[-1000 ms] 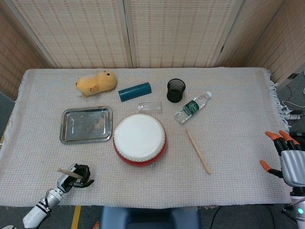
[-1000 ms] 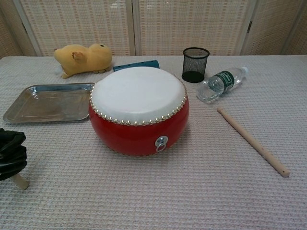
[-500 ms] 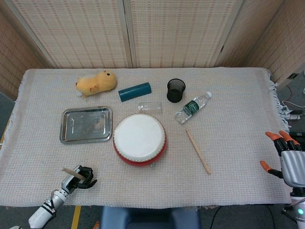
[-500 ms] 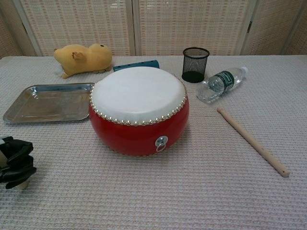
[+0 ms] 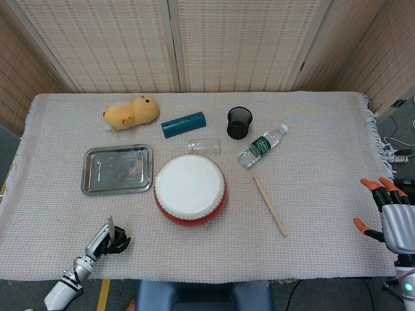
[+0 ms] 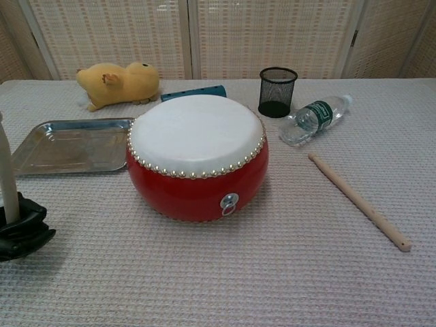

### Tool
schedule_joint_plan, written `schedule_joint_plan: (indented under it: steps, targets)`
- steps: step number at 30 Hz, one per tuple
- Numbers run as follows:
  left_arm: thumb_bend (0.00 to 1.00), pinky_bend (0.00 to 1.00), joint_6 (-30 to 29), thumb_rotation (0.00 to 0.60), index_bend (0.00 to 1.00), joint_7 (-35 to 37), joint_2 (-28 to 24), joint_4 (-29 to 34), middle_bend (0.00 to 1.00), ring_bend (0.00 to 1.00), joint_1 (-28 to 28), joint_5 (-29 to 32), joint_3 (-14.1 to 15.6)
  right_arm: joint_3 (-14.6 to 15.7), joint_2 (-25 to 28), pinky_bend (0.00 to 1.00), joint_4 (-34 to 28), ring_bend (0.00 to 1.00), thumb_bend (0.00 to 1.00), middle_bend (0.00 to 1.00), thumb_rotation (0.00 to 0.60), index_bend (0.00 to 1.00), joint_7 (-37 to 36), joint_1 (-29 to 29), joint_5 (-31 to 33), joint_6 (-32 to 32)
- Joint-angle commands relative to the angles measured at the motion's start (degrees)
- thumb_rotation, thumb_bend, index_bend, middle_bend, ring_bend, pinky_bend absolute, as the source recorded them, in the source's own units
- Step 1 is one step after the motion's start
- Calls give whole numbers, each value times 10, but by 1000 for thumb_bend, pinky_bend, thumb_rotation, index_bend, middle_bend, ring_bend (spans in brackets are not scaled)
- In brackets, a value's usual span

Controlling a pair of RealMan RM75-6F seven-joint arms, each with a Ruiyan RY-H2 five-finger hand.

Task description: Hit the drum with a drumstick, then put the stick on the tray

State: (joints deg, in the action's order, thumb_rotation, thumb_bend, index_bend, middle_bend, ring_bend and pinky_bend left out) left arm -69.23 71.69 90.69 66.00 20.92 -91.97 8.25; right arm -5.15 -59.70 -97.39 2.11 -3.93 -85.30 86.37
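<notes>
A red drum [image 5: 190, 189] [image 6: 197, 155] with a white skin stands mid-table. My left hand [image 5: 107, 240] [image 6: 22, 231] grips a pale drumstick [image 5: 111, 227] [image 6: 7, 170] near the table's front left edge, the stick standing nearly upright. The steel tray [image 5: 117, 169] [image 6: 65, 146] lies left of the drum, beyond the hand. A second drumstick [image 5: 269, 205] [image 6: 357, 200] lies loose on the cloth right of the drum. My right hand [image 5: 389, 212] hangs off the table's right edge, fingers spread, holding nothing.
Behind the drum are a yellow plush toy [image 5: 131, 112], a teal cylinder [image 5: 183, 124], a clear glass [image 5: 204, 146], a black mesh cup [image 5: 239, 122] and a lying water bottle [image 5: 261, 145]. The cloth's fringe [image 5: 375, 136] marks the right edge.
My left hand has turned, swinging the held drumstick from pointing left and low to standing nearly upright. The right hand and everything on the table have stayed put.
</notes>
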Motion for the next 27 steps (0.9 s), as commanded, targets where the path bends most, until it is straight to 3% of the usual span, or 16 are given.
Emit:
schedule_joint_plan:
  steps: [1,5,11,19,27]
  targets:
    - [673,1000,-4,600,1000,-12,-3,4,1000,1000,-1,3,-8,0,0,224,0,81,180,209,600,172,0,0,0,0]
    - [735,1000,-9,600,1000,-27,-22,12,1000,1000,7,0,-18,0,0,224,1,81,180,209,600,172,-2,-1,-2,0]
    - [752,1000,-7,600,1000,-102,-79,38,1000,1000,39,2,-53,-4,4,224,3,81,180,208,600,172,1,-4,-6,3]
    - [752,1000,2,600,1000,-418,-113,92,1000,1000,88,76,-156,-16,17,224,1,81,180,208,600,172,7,-11,-18,14]
    - [754,1000,42,600,1000,-649,-93,116,1000,1000,143,125,-201,-22,27,224,3,80,179,208,600,172,0,-20,-27,15]
